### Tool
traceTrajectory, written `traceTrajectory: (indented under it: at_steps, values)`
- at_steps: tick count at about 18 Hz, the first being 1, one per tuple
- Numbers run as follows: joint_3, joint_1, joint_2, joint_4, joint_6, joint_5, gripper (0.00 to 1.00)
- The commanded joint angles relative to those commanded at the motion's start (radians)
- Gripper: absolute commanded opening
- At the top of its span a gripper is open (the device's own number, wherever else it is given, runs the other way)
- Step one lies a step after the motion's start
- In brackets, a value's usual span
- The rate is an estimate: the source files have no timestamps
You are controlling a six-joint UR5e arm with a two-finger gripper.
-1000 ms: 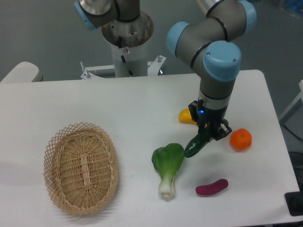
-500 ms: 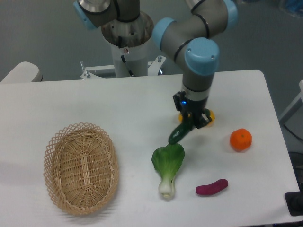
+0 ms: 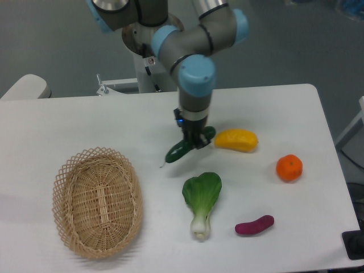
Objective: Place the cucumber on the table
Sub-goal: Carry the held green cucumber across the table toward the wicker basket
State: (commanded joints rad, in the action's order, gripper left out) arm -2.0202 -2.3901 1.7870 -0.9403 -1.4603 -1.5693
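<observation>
Swung leftward across the table point(image 3: 85, 122) from beside the orange point(image 3: 289, 168), past the yellow fruit point(image 3: 236, 140). Gripper point(image 3: 193, 140) now clamped on the cucumber point(image 3: 181, 151), tilted low, seemingly a hand's width above open tabletop beside the yellow fruit. Release probably near.

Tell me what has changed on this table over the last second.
The pincer, shut on the cucumber, carried it leftward from beside the orange, past the yellow fruit, toward the basket. The yellow fruit is now fully uncovered. The bok choy, eggplant, orange and basket stayed put.
</observation>
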Motion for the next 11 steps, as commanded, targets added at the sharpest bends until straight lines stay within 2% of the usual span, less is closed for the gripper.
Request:
traceTrajectory:
  at_steps: [3,11]
  values:
    - [-0.002,0.034,0.023,0.002,0.000,0.000,0.29]
    - [-0.005,0.035,0.045,0.000,-0.014,-0.023,0.31]
